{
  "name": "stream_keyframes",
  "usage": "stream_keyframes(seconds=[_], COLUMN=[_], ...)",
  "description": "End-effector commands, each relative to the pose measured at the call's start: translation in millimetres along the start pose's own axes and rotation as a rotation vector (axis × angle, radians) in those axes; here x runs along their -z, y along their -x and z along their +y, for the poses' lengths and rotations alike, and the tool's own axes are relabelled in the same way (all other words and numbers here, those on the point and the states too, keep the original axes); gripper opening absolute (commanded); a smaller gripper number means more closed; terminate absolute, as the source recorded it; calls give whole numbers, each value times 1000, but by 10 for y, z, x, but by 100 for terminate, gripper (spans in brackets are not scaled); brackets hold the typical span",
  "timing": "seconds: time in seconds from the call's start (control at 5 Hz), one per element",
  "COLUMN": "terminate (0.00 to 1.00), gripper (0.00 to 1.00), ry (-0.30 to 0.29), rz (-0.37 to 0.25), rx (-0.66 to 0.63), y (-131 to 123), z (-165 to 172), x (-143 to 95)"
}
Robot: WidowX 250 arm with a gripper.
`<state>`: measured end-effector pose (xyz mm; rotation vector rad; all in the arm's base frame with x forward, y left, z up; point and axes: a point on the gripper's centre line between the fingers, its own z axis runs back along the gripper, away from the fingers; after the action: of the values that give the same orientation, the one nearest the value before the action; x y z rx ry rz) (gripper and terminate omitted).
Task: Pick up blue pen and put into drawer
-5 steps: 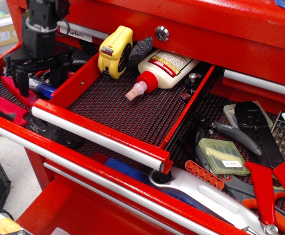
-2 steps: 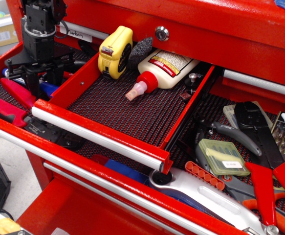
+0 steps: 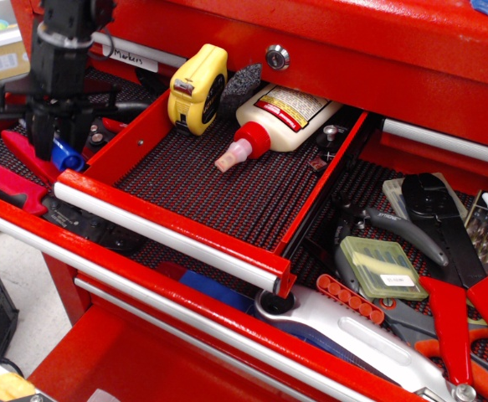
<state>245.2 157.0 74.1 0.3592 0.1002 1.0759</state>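
My gripper hangs over the left drawer, to the left of the open shallow red drawer, which has a dark mesh liner and a silver bar handle. The fingers are shut on the blue pen. Only its bright-blue cap shows, sticking out below the fingers and just above the red pliers. The pen's white barrel is hidden between the fingers.
The shallow drawer holds a yellow tape measure, a white glue bottle with a pink nozzle and a dark pad at its back. Red-handled pliers lie under the gripper. The wide lower drawer at the right holds mixed tools.
The gripper closed on the pen lying among the pliers. It has shifted slightly left and up, and the pen now hangs with its cap down.
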Motion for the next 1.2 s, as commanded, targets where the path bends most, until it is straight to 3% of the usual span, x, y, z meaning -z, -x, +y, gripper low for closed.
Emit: stream_keyframes(seconds=[0.0, 0.2, 0.4, 0.8, 1.0], terminate=[0, 0, 0, 0, 0], gripper=[0, 0, 0, 0, 100], ry=[-33, -44, 33, 88, 88], rz=[-87, -92, -97, -194, -194], rx=[17, -11, -44, -164, -164], y=[95, 402, 815, 1508, 1508], z=[122, 11, -150, -403, -403], x=[-744, -1022, -1242, -1398, -1398])
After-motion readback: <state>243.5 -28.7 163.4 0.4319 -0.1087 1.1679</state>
